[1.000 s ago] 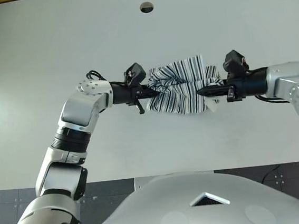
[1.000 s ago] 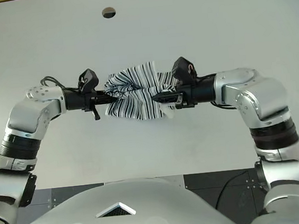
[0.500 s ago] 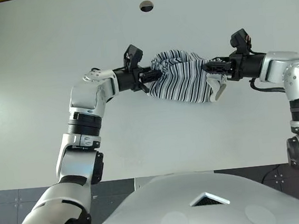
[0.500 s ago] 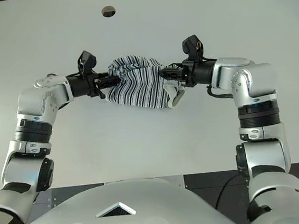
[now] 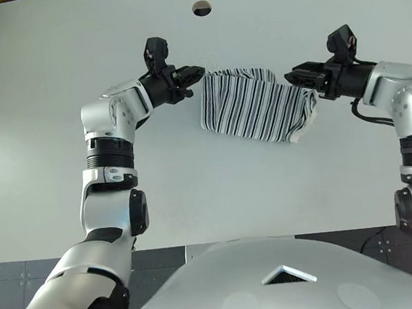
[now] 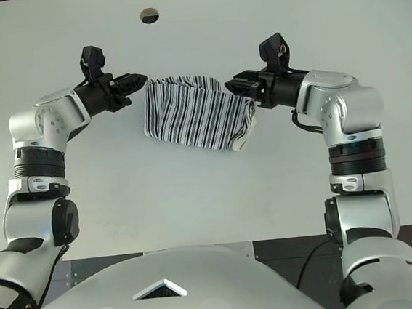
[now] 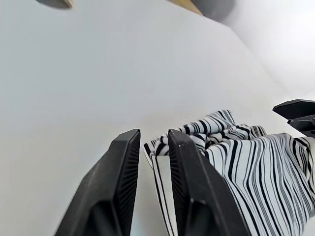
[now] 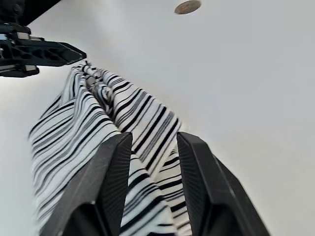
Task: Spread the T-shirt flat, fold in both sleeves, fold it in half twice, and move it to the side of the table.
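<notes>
We see both arms swung farther out and apart. The bunched T-shirt point(image 5: 252, 106) now lies folded and rumpled, with the left gripper point(image 5: 198, 73) and right gripper point(image 5: 289, 75) parted at its ends.

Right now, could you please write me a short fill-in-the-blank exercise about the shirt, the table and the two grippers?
1. The T-shirt on the table is patterned with black and white ___.
2. The left gripper and the right gripper both have their jaws ___.
3. Beyond the T-shirt, the table has a round ___.
Missing words: stripes; open; hole.
</notes>
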`<action>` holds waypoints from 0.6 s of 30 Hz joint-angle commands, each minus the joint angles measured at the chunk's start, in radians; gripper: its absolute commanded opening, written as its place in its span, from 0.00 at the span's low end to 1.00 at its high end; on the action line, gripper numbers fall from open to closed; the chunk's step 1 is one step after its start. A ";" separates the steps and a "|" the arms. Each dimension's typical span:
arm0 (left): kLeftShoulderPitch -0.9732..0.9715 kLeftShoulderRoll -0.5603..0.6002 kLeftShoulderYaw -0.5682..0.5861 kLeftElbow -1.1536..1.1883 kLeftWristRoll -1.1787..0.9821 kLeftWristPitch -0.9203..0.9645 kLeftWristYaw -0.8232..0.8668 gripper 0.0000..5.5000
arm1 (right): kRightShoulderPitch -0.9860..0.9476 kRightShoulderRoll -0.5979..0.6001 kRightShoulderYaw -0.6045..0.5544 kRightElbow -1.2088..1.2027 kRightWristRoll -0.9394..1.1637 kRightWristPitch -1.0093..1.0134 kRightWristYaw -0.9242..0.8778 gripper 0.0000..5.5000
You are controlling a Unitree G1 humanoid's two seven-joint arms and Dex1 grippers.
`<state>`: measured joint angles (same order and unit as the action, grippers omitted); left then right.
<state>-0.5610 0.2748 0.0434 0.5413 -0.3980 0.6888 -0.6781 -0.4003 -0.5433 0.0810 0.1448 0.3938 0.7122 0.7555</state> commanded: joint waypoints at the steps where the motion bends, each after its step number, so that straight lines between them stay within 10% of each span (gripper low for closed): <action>1: -0.024 -0.002 0.030 0.054 0.030 -0.085 0.036 0.19 | 0.026 -0.018 0.012 0.027 -0.098 -0.141 -0.029 0.30; 9: 0.162 0.000 0.026 -0.183 0.146 -0.543 0.077 0.02 | 0.155 0.071 0.031 -0.168 -0.324 -0.586 -0.252 0.02; 18: 0.441 -0.047 0.001 -0.473 0.284 -0.828 0.244 0.02 | 0.234 0.362 0.286 -0.170 -0.574 -0.662 -0.498 0.02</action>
<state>-0.1858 0.2285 0.0694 0.0926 -0.1808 -0.1013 -0.4736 -0.1522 -0.2164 0.3530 -0.0860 -0.1566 0.0446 0.2891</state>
